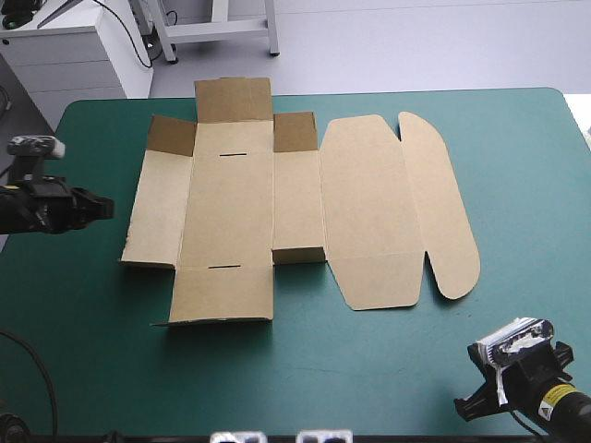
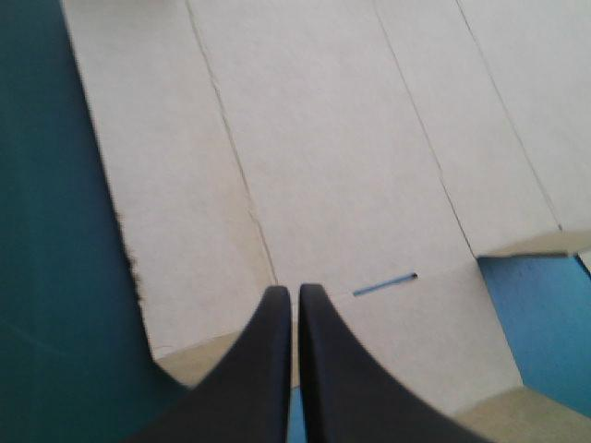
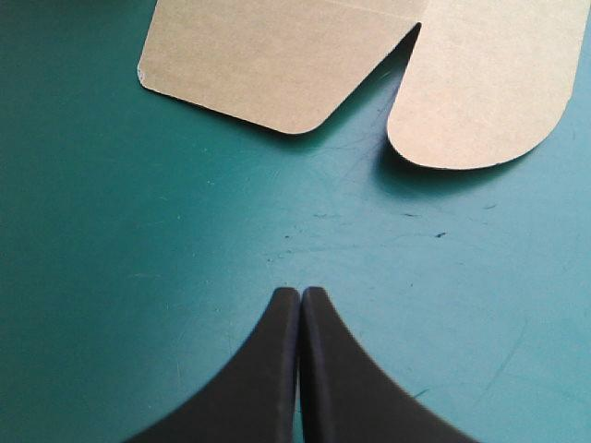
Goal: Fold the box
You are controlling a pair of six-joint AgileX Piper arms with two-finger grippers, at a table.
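The box (image 1: pixel 277 203) lies flat on the table (image 1: pixel 517 166), a bit left of the middle. It is one big brown sheet with fold lines in it. Along its far side three small flaps (image 1: pixel 233 100) tip up a little, and their insides look darker. The rest lies down on the teal-green cover (image 1: pixel 369 369), save for the near edge, which stands a little off it. On the right side of the sheet are two long parts with round ends. The outer one is the round flap (image 1: pixel 439 203). Two thin slits (image 1: pixel 235 154) are cut in the wide middle part, one toward the far side and one toward the near side.

The left gripper (image 2: pixel 295 291) is by the table's left edge, just beside the left side of the box. Its two black fingers (image 2: pixel 263 369) are pressed together into one point and pinch nothing. From its own camera the brown sheet fills the space ahead of it, and one slit shows just beside the point. The gripper does not touch the board.

The right gripper (image 3: pixel 299 293) is over the table's near right corner, well apart from the box. Its fingers are pressed together too and pinch nothing. Bare cover is under it and ahead of it. Farther ahead lie the two round ends of the sheet, with a narrow gap between them.
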